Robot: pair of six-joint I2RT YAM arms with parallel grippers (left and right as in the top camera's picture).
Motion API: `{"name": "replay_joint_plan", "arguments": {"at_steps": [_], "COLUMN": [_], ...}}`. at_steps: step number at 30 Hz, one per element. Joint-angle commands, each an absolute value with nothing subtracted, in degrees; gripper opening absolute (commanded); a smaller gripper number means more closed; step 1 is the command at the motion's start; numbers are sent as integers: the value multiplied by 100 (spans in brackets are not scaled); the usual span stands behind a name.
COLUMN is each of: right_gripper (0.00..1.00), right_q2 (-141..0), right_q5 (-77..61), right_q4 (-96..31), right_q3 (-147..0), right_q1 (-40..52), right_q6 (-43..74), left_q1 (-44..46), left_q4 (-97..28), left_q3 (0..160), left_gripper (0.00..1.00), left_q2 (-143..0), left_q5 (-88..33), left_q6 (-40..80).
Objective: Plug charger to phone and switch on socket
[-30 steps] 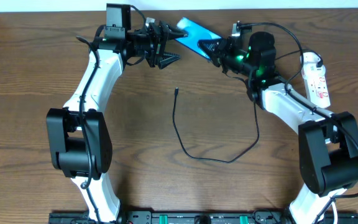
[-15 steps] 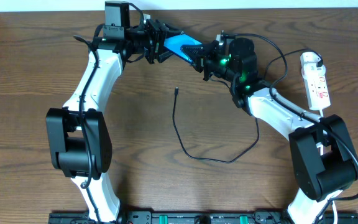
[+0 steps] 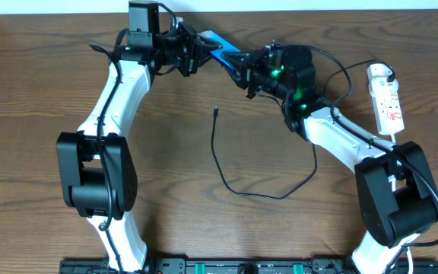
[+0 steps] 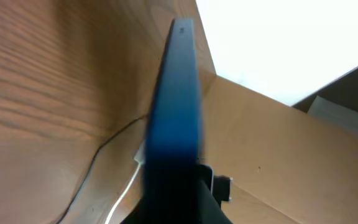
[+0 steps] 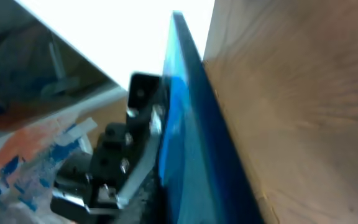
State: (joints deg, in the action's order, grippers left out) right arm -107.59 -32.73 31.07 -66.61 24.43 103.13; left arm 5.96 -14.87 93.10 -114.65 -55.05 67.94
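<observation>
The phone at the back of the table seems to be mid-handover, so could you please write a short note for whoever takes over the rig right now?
The right gripper is shut on the phone, held on edge at the back of the table.
The left gripper has the phone's other end between its fingers; whether they grip is unclear.
The cable lies loose mid-table, its plug tip apart from the phone.
The power strip lies on the right side, no gripper on it.
Done: phone picked up. Left: plug the cable in, switch on the strip.
</observation>
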Motion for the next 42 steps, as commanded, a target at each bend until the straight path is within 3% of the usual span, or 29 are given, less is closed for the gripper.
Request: {"name": "replay_joint_plan", "arguments": {"at_steps": [1, 5, 9, 16, 18, 23, 30, 36, 42], "right_gripper": [41, 64, 75, 52, 55, 48, 43, 38, 41], "right_q2": [-10615, -10615, -10615, -10615, -10615, -10650, -11695, -12785, -13260], "right_q5": [-3658, -3658, -3688, -3656, -3612, -2829, -1638, -1350, -1052], "right_q4": [3033, 2947, 2567, 1634, 1267, -565, -3378, -4434, -4729], "right_q3": [-6685, -6685, -6685, -6685, -6685, -7081, -9513, -10853, -11013], "right_q1": [2506, 2311, 2008, 1643, 1693, 2209, 3006, 3341, 3544], "right_q6": [10095, 9190, 7946, 6230, 5776, 4812, 3815, 3809, 4023], "left_q1": [548, 360, 43, -543, -670, -958, -1299, -1568, -1638], "left_q4": [-1317, -1234, -1297, -1319, -1319, -1319, -1317, -1319, -1319], "left_q3": [9362, 9362, 9362, 9360, 9360, 9360, 9360, 9360, 9360], "left_gripper": [7, 7, 7, 7, 7, 7, 7, 7, 7], "left_q2": [-11371, -11371, -11373, -11373, -11373, -11373, -11373, -11373, -11373], "left_q5": [-5264, -5391, -5712, -6521, -6726, -7032, -7028, -7032, -7032], "left_q6": [6641, 6178, 5669, 5489, 5494, 5736, 5907, 5922, 5922]}}
